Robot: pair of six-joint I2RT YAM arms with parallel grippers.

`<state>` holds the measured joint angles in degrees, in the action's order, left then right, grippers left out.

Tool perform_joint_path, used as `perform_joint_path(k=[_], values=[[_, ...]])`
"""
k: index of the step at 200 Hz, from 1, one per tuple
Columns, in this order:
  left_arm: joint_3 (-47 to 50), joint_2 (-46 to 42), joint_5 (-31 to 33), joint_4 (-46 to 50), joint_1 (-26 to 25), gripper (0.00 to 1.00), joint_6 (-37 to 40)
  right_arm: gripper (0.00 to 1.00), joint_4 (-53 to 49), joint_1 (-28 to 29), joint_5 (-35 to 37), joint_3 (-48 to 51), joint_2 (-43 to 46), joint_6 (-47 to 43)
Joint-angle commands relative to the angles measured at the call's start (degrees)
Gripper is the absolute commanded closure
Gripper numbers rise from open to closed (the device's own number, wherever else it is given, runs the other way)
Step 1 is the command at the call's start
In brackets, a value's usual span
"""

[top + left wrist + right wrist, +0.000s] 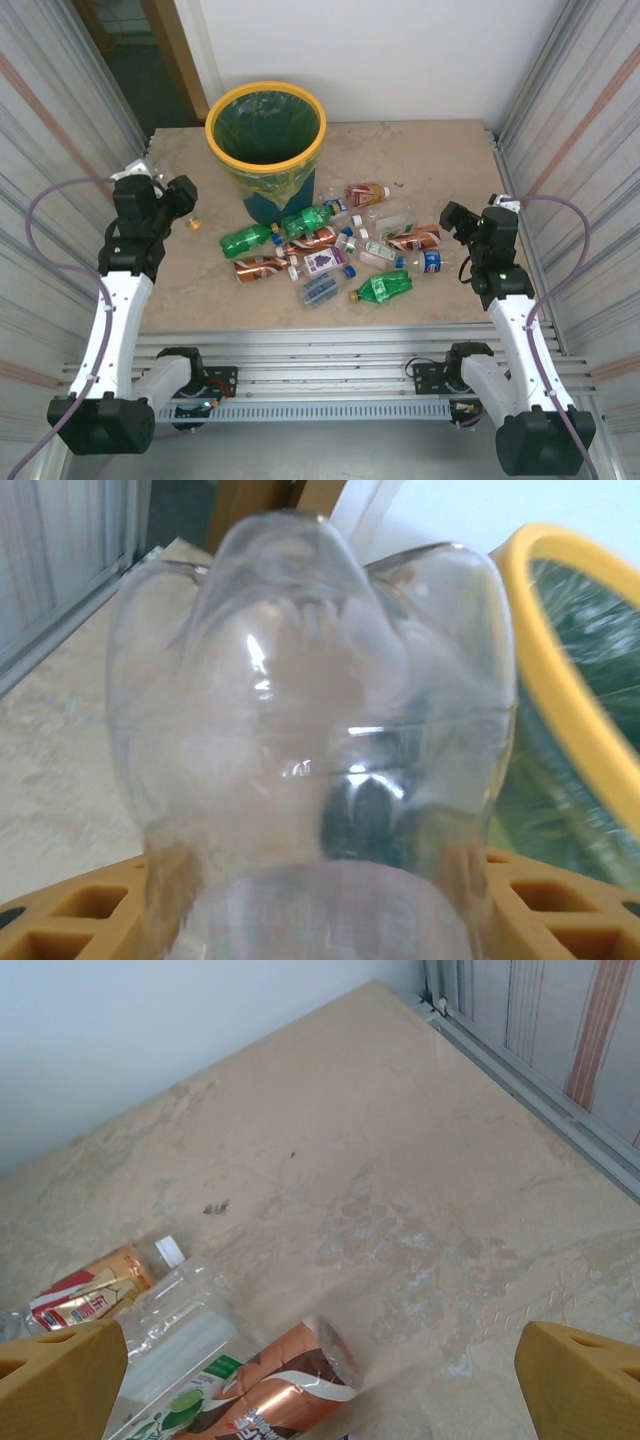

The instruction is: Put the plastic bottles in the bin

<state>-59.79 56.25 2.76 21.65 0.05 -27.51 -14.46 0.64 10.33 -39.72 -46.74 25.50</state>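
While the left fingers pinch a clear plastic bottle beside the yellow-rimmed bin, the right fingers hang spread over the bench, other bottles lying near the bin.

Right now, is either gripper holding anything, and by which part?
The left gripper holds a clear plastic bottle across its body, lobed base pointing away. The right gripper is open, holding nothing.

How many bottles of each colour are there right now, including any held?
Green bottles: 3
Brown-orange bottles: 4
Clear bottles on table: about 5, bunched
Clear bottle in left gripper: 1
Total: about 13
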Motion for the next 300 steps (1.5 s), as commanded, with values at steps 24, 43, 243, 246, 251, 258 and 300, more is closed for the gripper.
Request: perform_joint_path(k=[24, 43, 243, 246, 251, 258, 300], values=[[-9.2, 2.9, -4.5, -5.3, -0.5, 0.65, 3.5, 0.02, -1.8, 0.7, 0.0, -2.4, 0.6, 2.1], [-13.2, 5.4, -5.2, -6.1, -2.1, 0.65, 5.0, 0.02, -2.1, 1.0, 0.0, -2.7, 0.3, 2.2], [-55.4, 49.5, -13.4, 1.9, -16.4, 0.67, 19.0, 0.02, -11.7, 2.2, 2.9, -7.7, -2.7, 6.0], [-55.7, 49.9, -13.5, 2.0, -16.4, 0.67, 19.1, 0.02, -11.7, 2.3, 2.8, -7.7, -2.8, 6.1], [-56.0, 50.6, -13.8, 2.4, -16.4, 0.67, 19.1, 0.02, -11.9, 2.3, 2.8, -7.7, -3.0, 6.2], [-56.4, 51.4, -14.0, 2.9, -16.5, 0.67, 19.2, 0.02, -12.0, 2.3, 2.6, -7.7, -3.2, 6.4], [-57.3, 54.2, -13.9, 5.7, -16.9, 0.68, 20.3, 0.02, -13.6, 2.3, 2.7, -7.9, -4.7, 7.0]])
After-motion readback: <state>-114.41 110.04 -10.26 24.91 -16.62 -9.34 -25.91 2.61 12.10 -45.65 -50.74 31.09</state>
